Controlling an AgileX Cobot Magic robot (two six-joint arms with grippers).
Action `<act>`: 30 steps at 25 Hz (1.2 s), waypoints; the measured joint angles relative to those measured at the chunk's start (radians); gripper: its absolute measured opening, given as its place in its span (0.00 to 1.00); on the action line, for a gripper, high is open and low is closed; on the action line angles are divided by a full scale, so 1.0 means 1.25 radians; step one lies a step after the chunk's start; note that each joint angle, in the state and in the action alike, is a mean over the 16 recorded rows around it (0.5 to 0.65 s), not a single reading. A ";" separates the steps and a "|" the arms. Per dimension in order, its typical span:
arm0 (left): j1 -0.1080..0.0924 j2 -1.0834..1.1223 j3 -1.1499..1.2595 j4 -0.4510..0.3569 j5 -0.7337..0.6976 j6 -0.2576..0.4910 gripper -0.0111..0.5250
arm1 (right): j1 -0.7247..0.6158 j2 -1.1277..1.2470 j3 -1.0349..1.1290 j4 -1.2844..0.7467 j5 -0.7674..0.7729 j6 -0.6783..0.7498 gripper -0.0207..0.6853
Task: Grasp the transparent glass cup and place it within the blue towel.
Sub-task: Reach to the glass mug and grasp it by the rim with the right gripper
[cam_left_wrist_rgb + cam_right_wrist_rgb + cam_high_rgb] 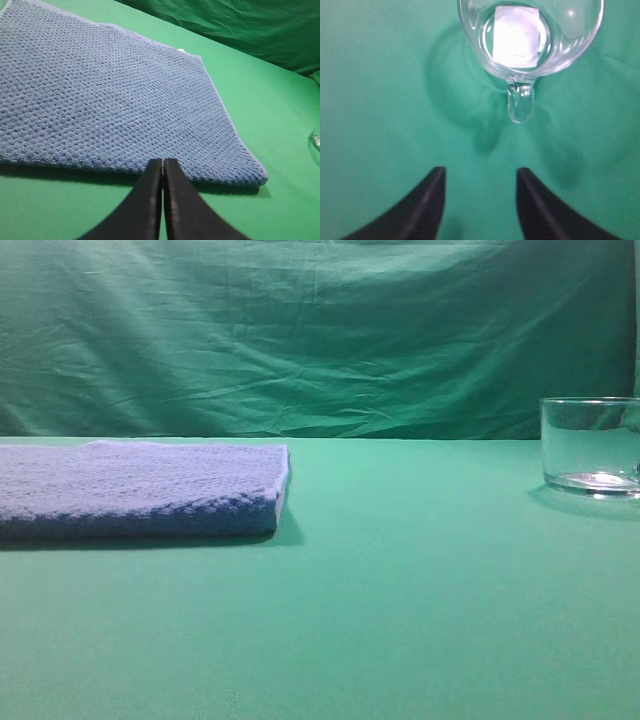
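Green cloth is covering the table (420, 590) and hanging as a backdrop (320, 330) behind it. On the left, the blue towel (140, 488) is lying flat, and the left gripper (163, 165) is hovering at its near edge with its two black fingers pressed together. Far to the right, the transparent glass cup (592, 445) is standing upright on the cloth, well apart from the towel. The right gripper (480, 175) is hanging near it, fingers spread and holding nothing, the cup's handle (521, 104) pointing toward the gap.

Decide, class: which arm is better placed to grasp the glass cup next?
Right. Its open gripper faces the transparent glass cup and its handle; the left gripper is shut beside the blue towel.
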 joint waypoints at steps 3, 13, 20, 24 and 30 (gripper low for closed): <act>0.000 0.000 0.000 0.000 0.000 0.000 0.02 | 0.004 0.055 -0.025 -0.001 -0.015 -0.008 0.77; 0.000 0.000 0.000 0.000 0.000 0.000 0.02 | 0.004 0.179 -0.081 -0.005 -0.079 -0.010 0.54; 0.000 0.000 0.000 0.000 0.000 0.000 0.02 | 0.004 0.206 -0.096 -0.005 -0.101 -0.009 0.27; 0.000 0.000 0.000 0.000 0.000 0.000 0.02 | 0.011 0.211 -0.111 0.001 -0.088 -0.008 0.19; 0.000 0.000 0.000 0.000 0.000 0.000 0.02 | 0.053 0.214 -0.171 0.029 -0.047 -0.007 0.18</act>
